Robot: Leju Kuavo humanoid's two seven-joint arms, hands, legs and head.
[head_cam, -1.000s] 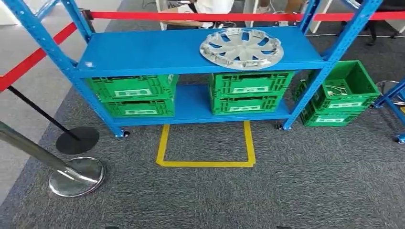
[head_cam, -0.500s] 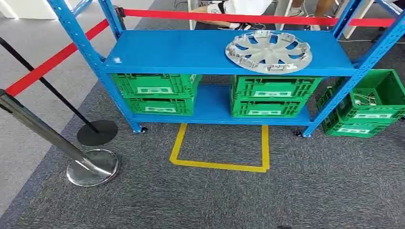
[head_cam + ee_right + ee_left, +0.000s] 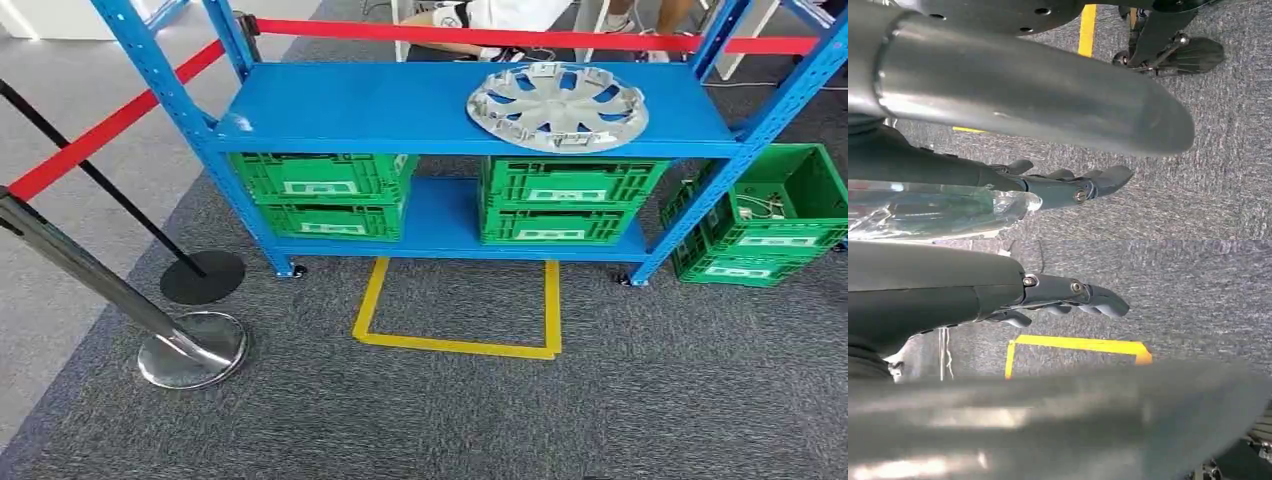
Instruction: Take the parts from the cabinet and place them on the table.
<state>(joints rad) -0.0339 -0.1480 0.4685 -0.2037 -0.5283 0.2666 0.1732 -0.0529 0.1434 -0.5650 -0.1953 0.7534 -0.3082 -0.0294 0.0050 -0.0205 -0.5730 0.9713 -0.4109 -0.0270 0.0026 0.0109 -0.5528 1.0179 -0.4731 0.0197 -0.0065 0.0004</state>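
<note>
A: The hubcap is lying on the rack's top shelf, toward the right.
B: Both hands are hanging empty, fingers loosely apart: left hand, right hand. The near-left stanchion is probably risking a trip.

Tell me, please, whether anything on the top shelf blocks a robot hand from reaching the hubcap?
Nothing visible does. The hubcap lies alone on the blue top shelf, its near edge open to the front. The left robot hand and right robot hand hang above the carpet.
</note>
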